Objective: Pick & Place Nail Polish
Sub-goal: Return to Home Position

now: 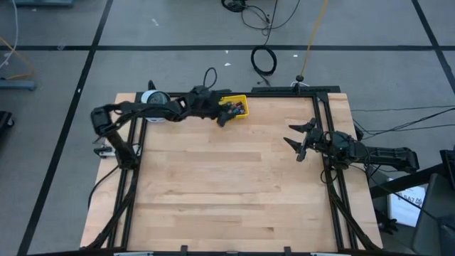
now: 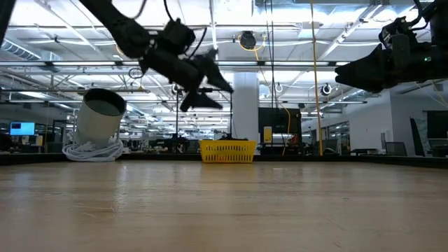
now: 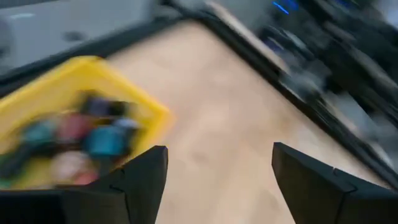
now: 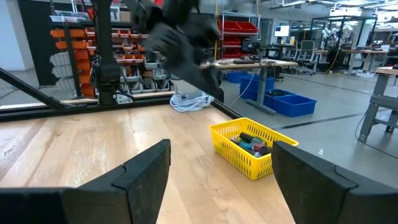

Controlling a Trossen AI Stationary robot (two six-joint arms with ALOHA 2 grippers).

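Note:
Several nail polish bottles [image 3: 87, 140] with dark caps and coloured bodies lie in the yellow tray [image 1: 236, 97], which stands on the table near its far edge. My left gripper [image 1: 223, 116] hovers open just above the tray's near side, slanting down, with nothing between its fingers [image 3: 217, 180]. The low view shows it raised well over the tray [image 2: 228, 150]. My right gripper [image 1: 298, 139] waits open at the table's right side and faces the tray [image 4: 239, 158] and the bottles [image 4: 252, 144] in it.
A round grey-white open container [image 1: 153, 99] stands at the far left corner, on a coil of white cable [image 2: 91, 150]. Black frame rails [image 1: 323, 142] run along the table's left, right and far edges. Bare wood [image 1: 227, 192] fills the middle and near part.

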